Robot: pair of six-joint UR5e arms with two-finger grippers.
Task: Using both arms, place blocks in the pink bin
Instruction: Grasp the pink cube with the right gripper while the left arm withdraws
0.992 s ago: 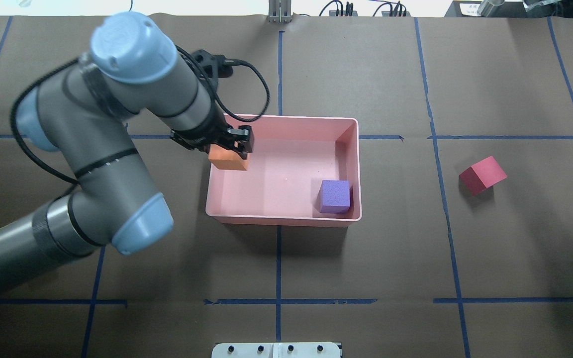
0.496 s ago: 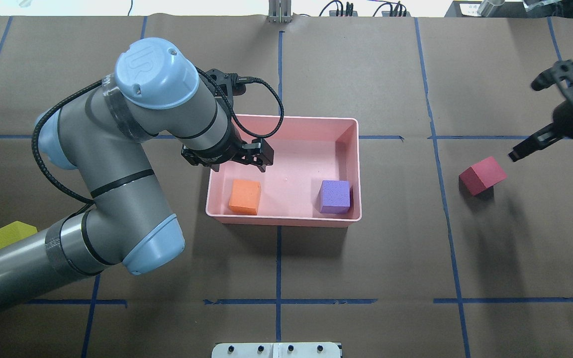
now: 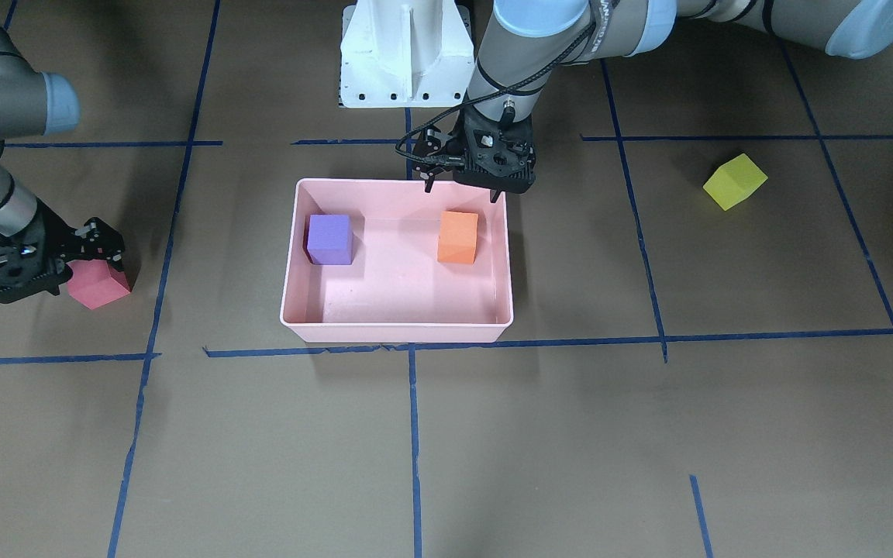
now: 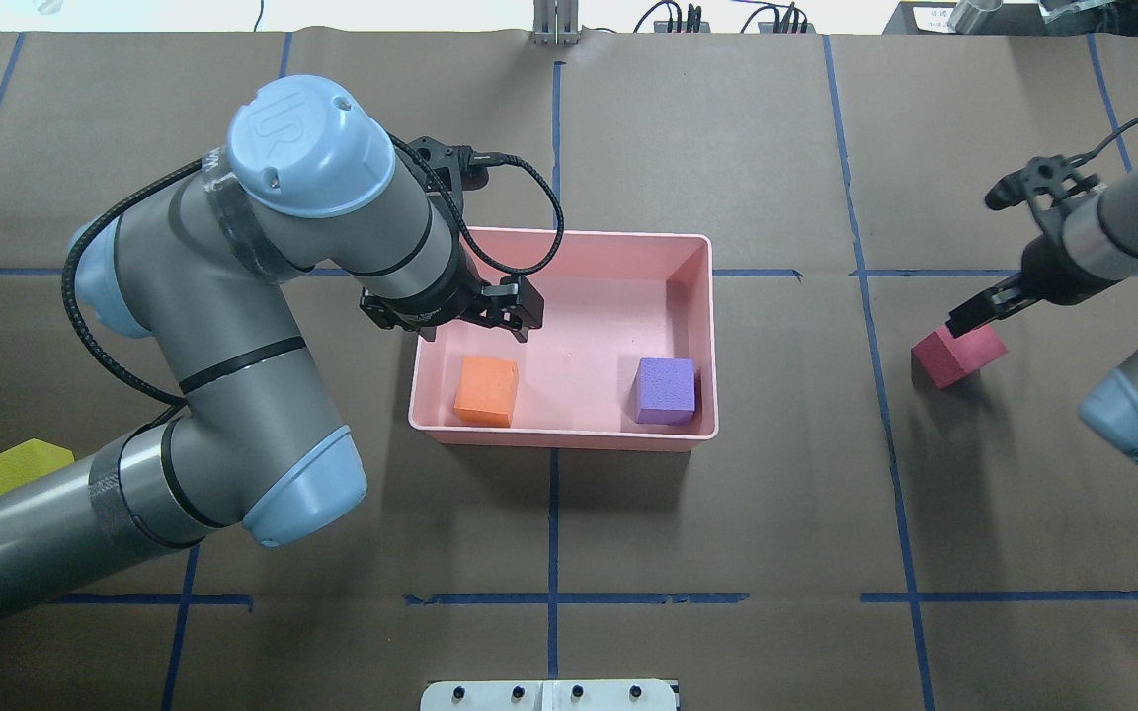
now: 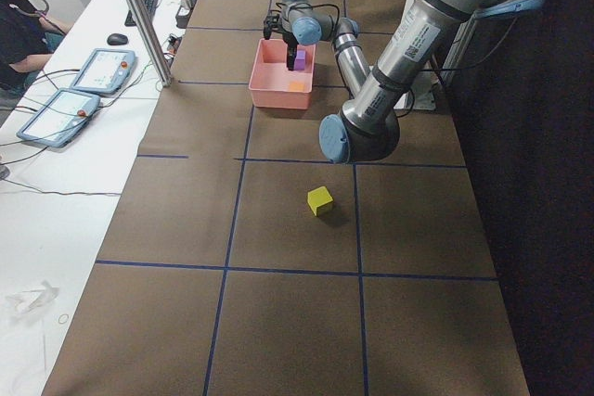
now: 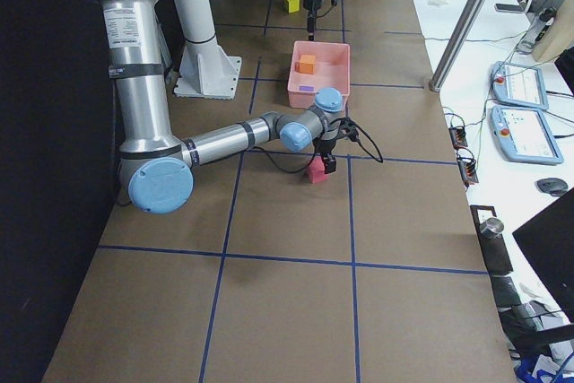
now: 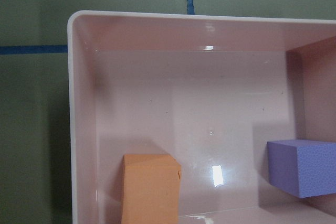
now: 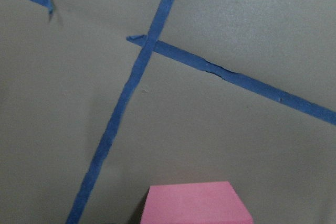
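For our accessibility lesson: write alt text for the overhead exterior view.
Seen from above, a pink bin at centre holds an orange block and a purple block, set apart. The left gripper hovers open over the bin's left end; the right gripper is down at a red-pink block on the table. A yellow-green block lies at far left.

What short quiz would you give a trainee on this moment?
1. True or false: the orange block and the purple block both lie inside the pink bin.
2. Which block is the right gripper at? A yellow-green, B red-pink, C purple.
3. How many blocks lie on the table outside the bin?
Key: 1 true. 2 B, the red-pink block. 3 two: the red-pink one and the yellow-green block.
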